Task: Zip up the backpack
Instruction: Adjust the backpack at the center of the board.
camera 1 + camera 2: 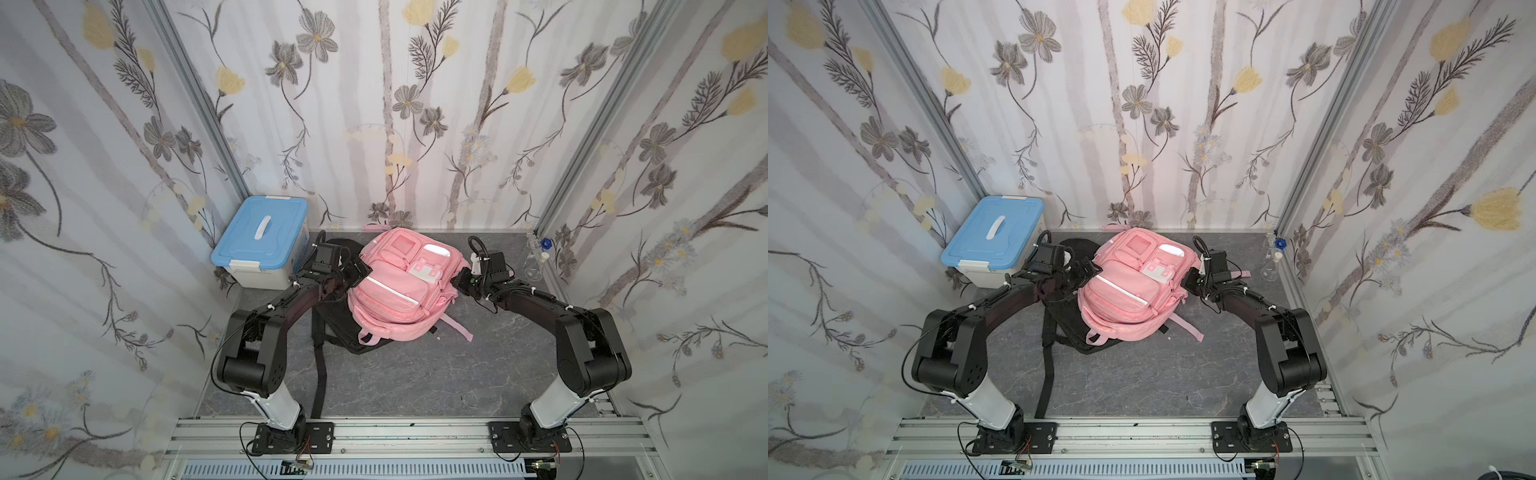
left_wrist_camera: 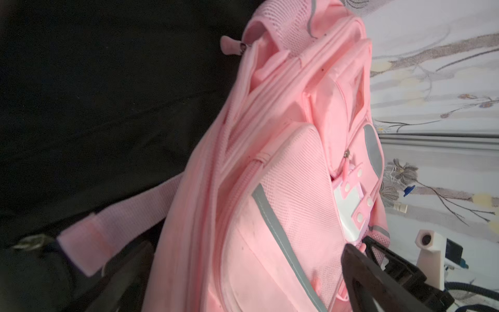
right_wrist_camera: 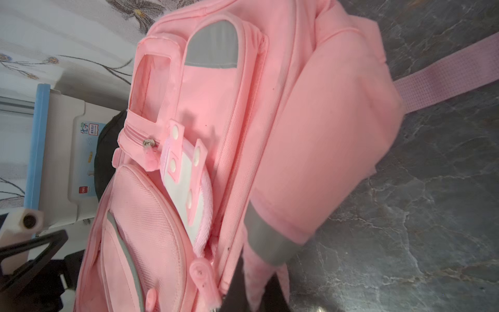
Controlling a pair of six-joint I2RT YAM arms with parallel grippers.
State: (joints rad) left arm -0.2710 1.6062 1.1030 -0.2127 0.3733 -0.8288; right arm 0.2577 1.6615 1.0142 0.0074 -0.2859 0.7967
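Pink backpack (image 1: 395, 286): top toward near edge (front up).

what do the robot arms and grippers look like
The left arm and right arm are black with white lower links. Black cables run along them, held by white ties. The left gripper and right gripper are black, with triangular open-frame fingers.

Storage box (image 1: 259, 243): pale tub with a blue lid and a white handle (image 1: 262, 227), in the far left corner of the counter.
Black backpack (image 1: 334, 332): flat on the counter and partly covered, with a long black strap (image 1: 320, 374) trailing toward the near edge.
Glassware (image 1: 533, 268): clear flasks in the far right corner, one with a blue cap (image 1: 545, 244).
Counter (image 1: 415, 374): dark grey with a marble pattern.
Walls (image 1: 374, 124): pale wallpaper with grey and yellow flowers.
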